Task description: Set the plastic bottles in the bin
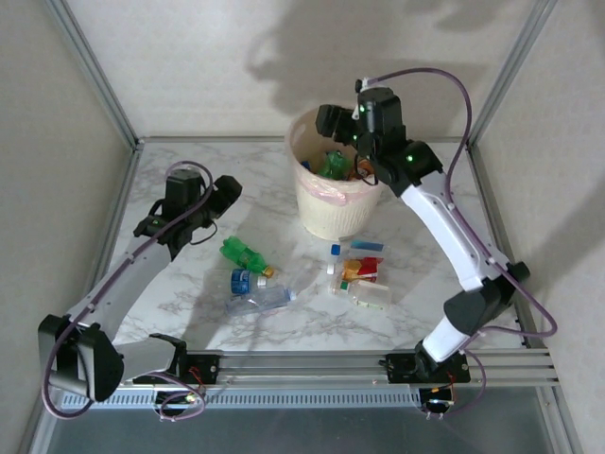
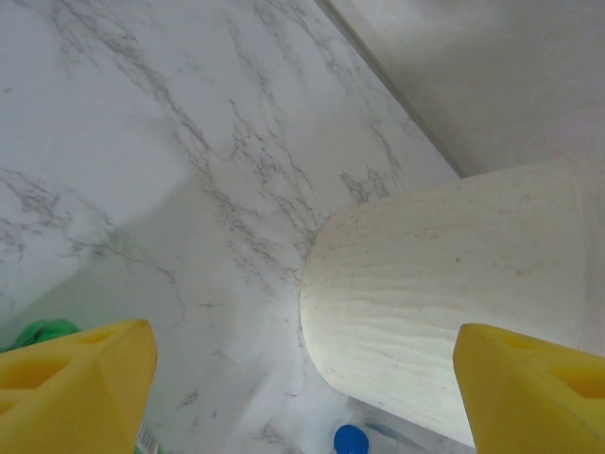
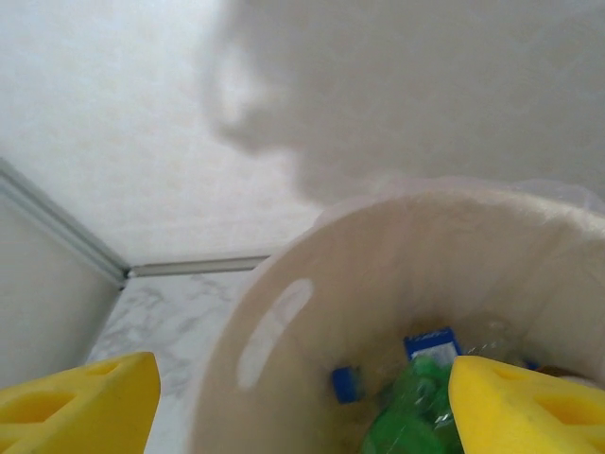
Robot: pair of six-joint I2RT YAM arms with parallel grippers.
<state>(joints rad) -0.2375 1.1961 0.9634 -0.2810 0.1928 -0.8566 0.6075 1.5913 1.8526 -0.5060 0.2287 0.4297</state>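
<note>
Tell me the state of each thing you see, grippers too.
Bin: upright, partly filled.
Green bottle: lying down on table.
Clear bottle: lying down on table.
Left gripper: open, empty.
Right gripper: open, empty, over bin.

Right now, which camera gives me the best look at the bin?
Top external: the whole bin shows, rim to base. The left wrist view catches part of its outer wall; the right wrist view looks down inside it at the bottles already dropped in.
</note>
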